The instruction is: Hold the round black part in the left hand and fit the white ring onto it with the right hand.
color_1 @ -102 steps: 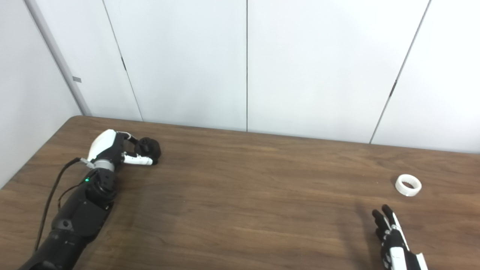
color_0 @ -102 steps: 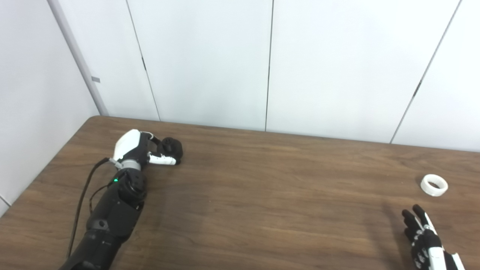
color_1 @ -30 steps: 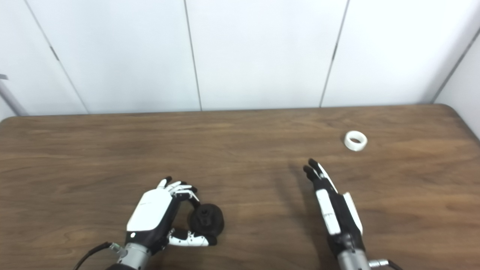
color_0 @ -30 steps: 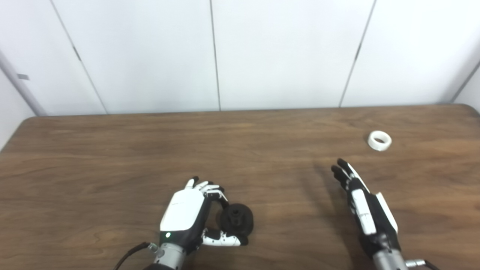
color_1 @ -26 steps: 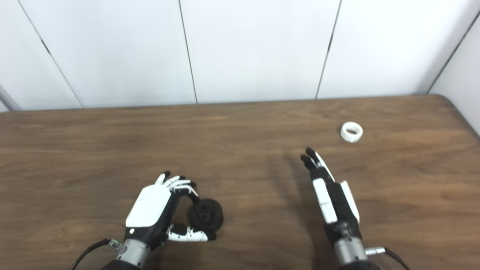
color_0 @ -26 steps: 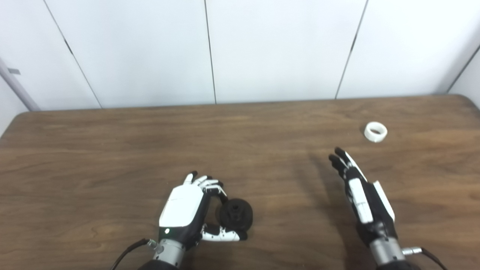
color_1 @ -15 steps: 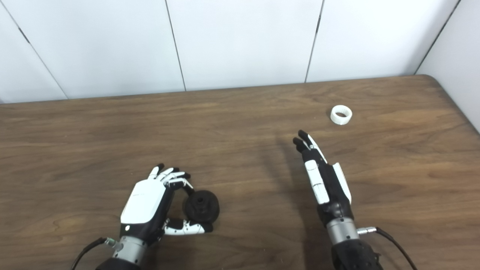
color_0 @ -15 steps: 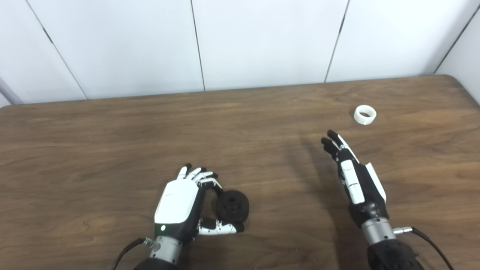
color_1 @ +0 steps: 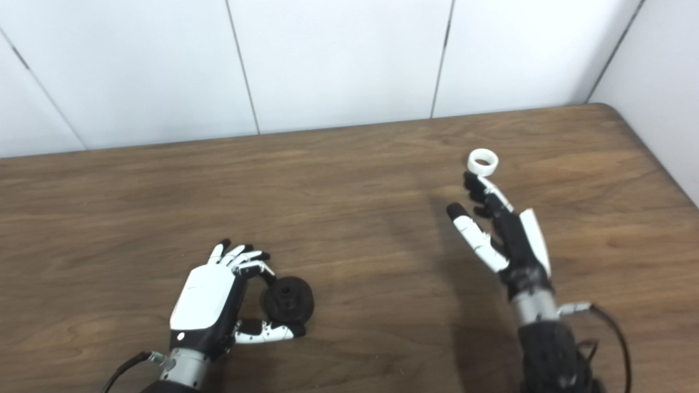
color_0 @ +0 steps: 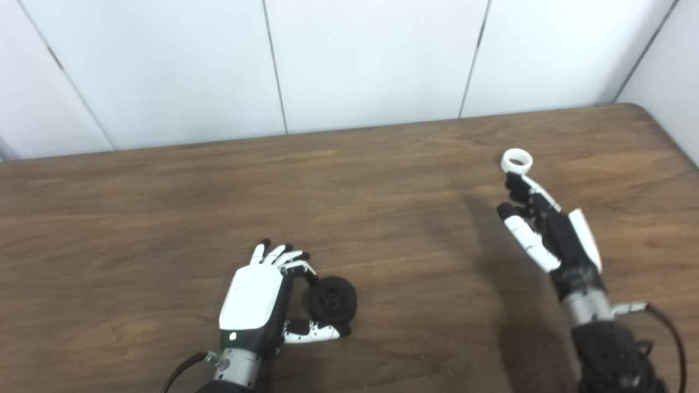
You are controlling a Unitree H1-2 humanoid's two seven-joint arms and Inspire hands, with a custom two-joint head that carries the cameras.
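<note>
While the left hand gripped the round black part between fingers and thumb low over the wooden table, the right hand was spread and held nothing.

From the right eye, the white ring lay on the table just beyond the right hand's fingertips; whether they touched, I couldn't tell.

On the brown wood-grain tabletop, the left hand curls its fingers and thumb around the round black part. The right hand is spread, holding nothing, its dark fingertips just short of the small white plastic ring lying flat.
</note>
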